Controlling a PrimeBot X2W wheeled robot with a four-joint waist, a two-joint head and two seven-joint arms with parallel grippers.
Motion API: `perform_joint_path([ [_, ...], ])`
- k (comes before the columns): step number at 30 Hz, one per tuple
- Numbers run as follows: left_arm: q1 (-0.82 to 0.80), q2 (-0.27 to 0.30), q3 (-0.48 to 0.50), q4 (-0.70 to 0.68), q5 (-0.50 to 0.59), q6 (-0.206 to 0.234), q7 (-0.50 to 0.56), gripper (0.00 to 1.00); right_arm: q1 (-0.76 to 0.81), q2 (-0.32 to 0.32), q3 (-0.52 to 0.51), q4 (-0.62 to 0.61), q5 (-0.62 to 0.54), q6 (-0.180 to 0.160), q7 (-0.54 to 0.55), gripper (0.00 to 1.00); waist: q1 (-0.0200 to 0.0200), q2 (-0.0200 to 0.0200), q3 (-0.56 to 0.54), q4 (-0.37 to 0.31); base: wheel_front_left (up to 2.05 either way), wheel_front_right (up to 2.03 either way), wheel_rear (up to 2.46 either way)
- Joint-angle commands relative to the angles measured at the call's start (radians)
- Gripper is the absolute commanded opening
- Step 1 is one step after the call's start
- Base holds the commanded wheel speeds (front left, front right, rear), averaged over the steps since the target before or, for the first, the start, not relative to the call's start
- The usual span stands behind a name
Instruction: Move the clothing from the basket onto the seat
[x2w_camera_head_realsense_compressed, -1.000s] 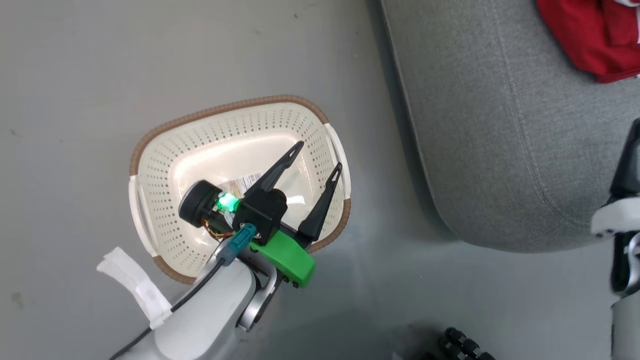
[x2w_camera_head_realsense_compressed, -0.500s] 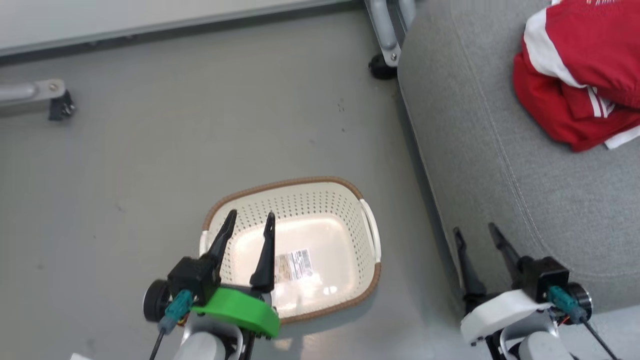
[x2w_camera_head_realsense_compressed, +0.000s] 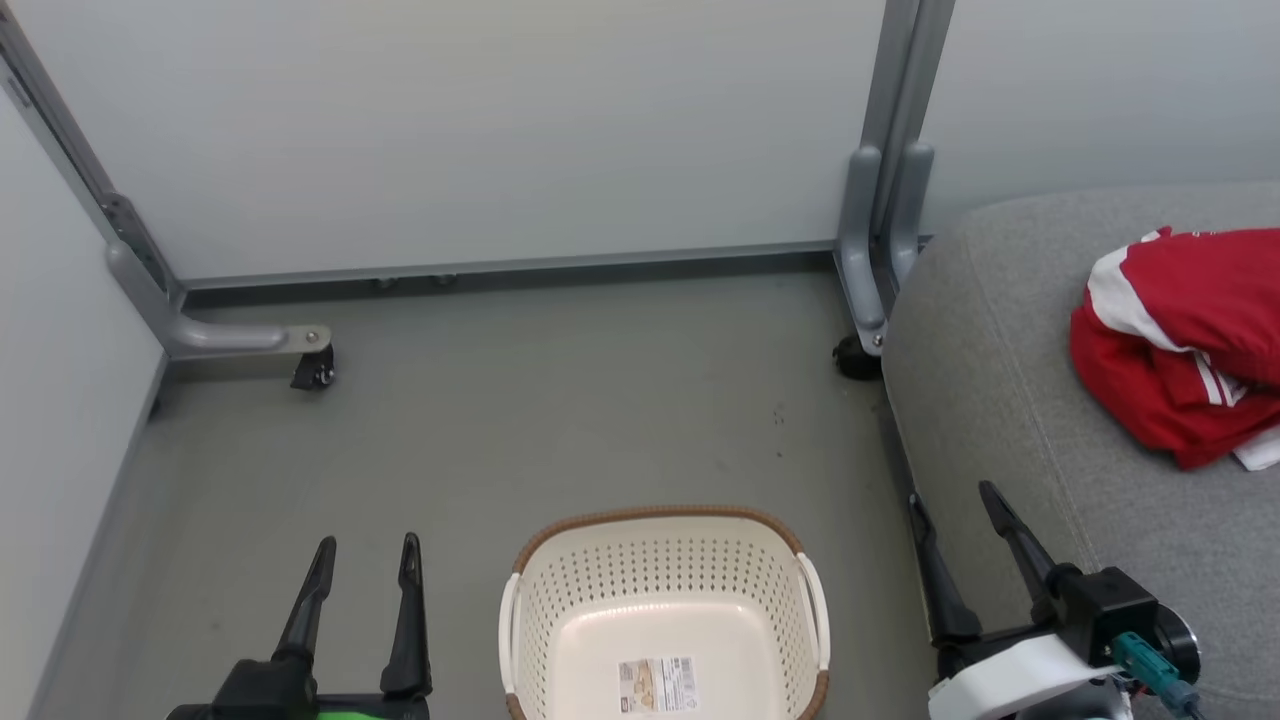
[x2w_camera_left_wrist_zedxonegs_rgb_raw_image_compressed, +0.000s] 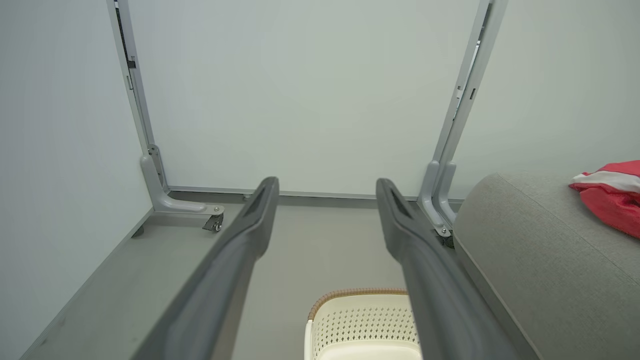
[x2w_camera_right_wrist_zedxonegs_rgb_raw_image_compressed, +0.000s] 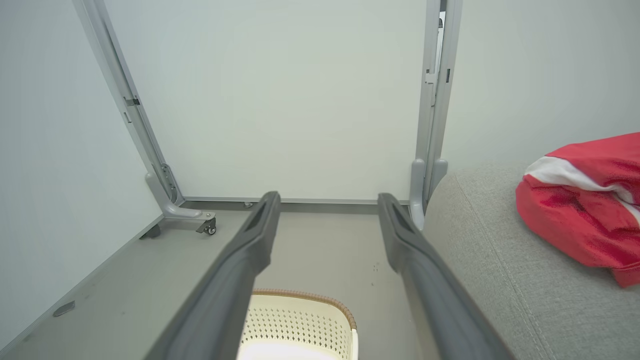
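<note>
1. Currently the clothing (x2w_camera_head_realsense_compressed: 1180, 340) lies bunched on the seat (x2w_camera_head_realsense_compressed: 1000, 400), well apart from the basket (x2w_camera_head_realsense_compressed: 660, 580) — inside that we see just a paper label (x2w_camera_head_realsense_compressed: 657, 685).
2. Our left gripper (x2w_camera_head_realsense_compressed: 367, 545) and right gripper (x2w_camera_head_realsense_compressed: 952, 497) are both spread wide and hold nothing — they flank the basket, likely because nothing's left to grab.

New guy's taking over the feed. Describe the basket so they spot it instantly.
Start at the big grey seat on the right. On the floor left of it stands the basket. Cream perforated walls, brown rim, paper label inside.
</note>
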Motion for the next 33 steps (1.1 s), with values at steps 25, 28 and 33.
perform_joint_path([
  [25,0.129,-0.006,0.019,-0.028,0.106,-0.039,0.000,1.00,0.122,-0.003,-0.060,-0.007,0.003,-0.001,-0.003,1.00,0.0001,0.0000,-0.107,0.003,0.00,0.00,0.00],
  [28,0.124,-0.006,0.020,-0.025,0.116,-0.040,0.000,1.00,0.121,-0.003,-0.060,-0.006,-0.005,-0.001,-0.003,1.00,0.0001,0.0000,-0.106,0.001,0.00,0.00,0.00],
  [33,0.137,-0.007,0.020,-0.001,0.113,-0.034,0.000,0.00,0.127,0.003,-0.056,0.017,-0.003,0.000,0.000,0.00,0.0001,0.0000,-0.107,0.000,0.00,0.00,0.00],
])
